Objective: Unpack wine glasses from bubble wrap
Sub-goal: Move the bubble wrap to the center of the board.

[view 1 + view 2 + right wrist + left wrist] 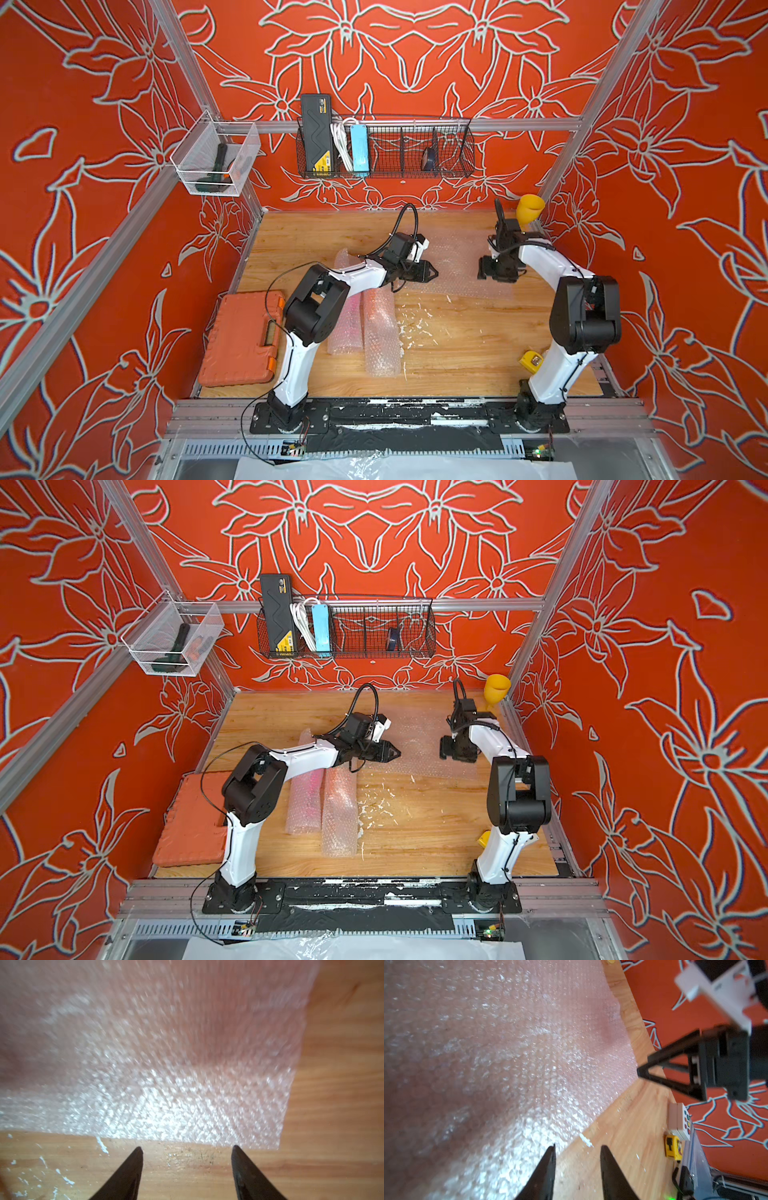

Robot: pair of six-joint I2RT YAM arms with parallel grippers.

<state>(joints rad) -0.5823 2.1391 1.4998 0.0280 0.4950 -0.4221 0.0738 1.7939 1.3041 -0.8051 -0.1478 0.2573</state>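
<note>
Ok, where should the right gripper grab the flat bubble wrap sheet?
The flat bubble wrap sheet lies flush on the table, so probably pinch its near edge by the corner, coming in low from the robot's side; the open right gripper faces that edge.

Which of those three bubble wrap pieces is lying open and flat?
The far sheet, spread flat. The orange-tinted tube and the pink-tinted tube lie rolled, side by side, nearer the front.
</note>
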